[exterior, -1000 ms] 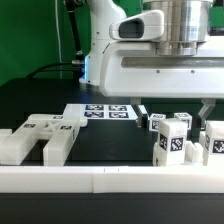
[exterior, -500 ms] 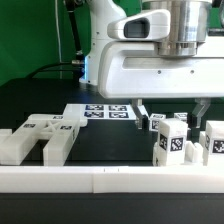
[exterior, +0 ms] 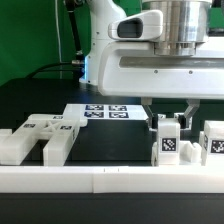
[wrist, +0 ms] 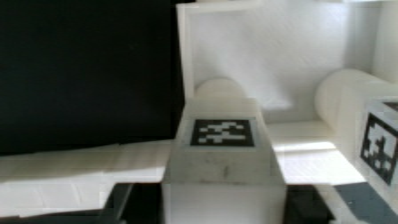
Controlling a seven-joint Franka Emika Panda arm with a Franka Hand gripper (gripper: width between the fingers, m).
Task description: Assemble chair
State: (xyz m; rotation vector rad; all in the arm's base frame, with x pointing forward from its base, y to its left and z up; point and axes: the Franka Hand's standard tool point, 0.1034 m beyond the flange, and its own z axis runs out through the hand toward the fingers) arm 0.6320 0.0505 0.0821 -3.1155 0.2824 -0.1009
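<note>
Exterior and wrist views of the gripper (exterior: 171, 118) lowered over an upright chair piece (exterior: 170, 140). The jaws have closed, with one finger (exterior: 151, 112) on each side of the piece's rounded top. The piece sits centred between them, and its tagged face lies below the fingertips. The pads press against the plastic on either side.

In the wrist view the same piece (wrist: 222, 120) fills the middle and shows its square tag.

A second tagged block (exterior: 214, 140) stands just outside the jaw on the exterior view's right, near the first piece but clear of the fingers. It is also visible in the wrist view (wrist: 356, 100).

A slotted chair piece (exterior: 42, 135) lies well apart, outside the other jaw. The marker board (exterior: 105, 112) lies flat beyond the jaws. A white border rail (exterior: 100, 182) runs in front of them.
</note>
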